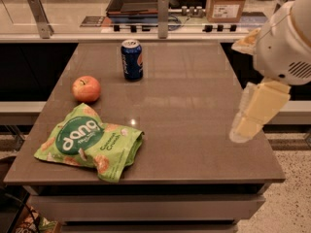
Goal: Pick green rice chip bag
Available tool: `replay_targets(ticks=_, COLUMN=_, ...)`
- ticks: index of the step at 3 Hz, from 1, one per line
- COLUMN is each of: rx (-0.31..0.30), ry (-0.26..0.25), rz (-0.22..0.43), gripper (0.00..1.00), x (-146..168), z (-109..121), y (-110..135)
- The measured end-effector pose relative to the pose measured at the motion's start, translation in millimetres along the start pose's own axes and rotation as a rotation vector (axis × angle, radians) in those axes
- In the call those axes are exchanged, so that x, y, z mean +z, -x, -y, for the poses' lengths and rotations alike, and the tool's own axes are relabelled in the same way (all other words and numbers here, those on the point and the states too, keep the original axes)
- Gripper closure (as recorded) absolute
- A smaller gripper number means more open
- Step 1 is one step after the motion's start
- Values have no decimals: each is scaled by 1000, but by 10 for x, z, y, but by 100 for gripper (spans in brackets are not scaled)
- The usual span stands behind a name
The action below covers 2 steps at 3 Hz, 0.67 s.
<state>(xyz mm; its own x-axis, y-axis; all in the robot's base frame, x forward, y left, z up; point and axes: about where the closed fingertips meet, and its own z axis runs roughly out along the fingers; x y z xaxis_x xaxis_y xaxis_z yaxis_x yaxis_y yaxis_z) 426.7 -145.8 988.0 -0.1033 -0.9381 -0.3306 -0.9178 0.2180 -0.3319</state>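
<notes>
The green rice chip bag (pixel 90 142) lies flat on the brown table (pixel 194 106) near its front left corner. It is a crinkly light-green pouch with a dark green "dang" oval and orange chip pictures. My gripper (pixel 241 131) hangs from the white arm (pixel 286 42) at the right, over the table's right edge. It is far to the right of the bag, holds nothing and touches nothing.
A red apple (pixel 86 89) sits just behind the bag. A blue soda can (pixel 131 59) stands upright at the back middle. Behind the table runs a counter with a cardboard box (pixel 227 1) and a dark tray (pixel 136 1).
</notes>
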Motion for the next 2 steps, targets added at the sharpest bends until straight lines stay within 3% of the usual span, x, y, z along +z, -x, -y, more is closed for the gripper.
replay_targets(ticks=2, rx=-116, ry=126, rz=238, gripper=0, x=645, z=-438, y=849)
